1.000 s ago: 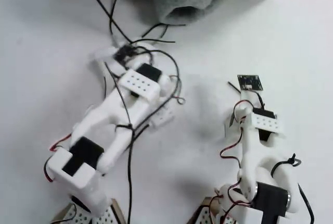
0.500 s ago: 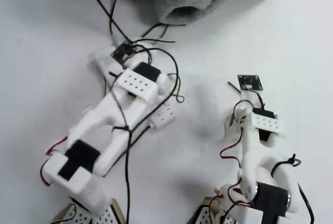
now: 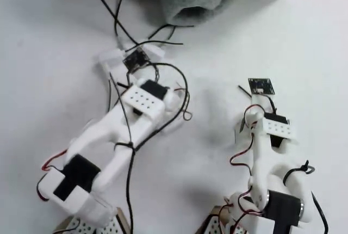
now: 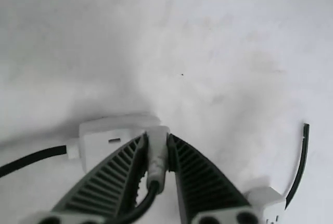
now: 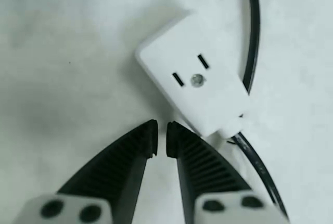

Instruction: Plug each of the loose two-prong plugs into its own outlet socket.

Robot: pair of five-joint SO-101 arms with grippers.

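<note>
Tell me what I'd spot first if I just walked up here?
Probably the left gripper pinching a white plug up against a white socket block, among tangled black cords. Next, the right gripper, shut on nothing, hangs beside another outlet socket showing its two slots.

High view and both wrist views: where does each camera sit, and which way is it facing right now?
High view: fixed above the table, looking down; both arms show, the left arm stretched out, the right arm also reaching out over it.
Left wrist view: on the left arm's wrist, looking along the left claw, shut on a plug beside an outlet.
Right wrist view: on the right arm's wrist, looking down past the right claw, shut and empty, at a socket.
Shared: all three show the white table.
</note>
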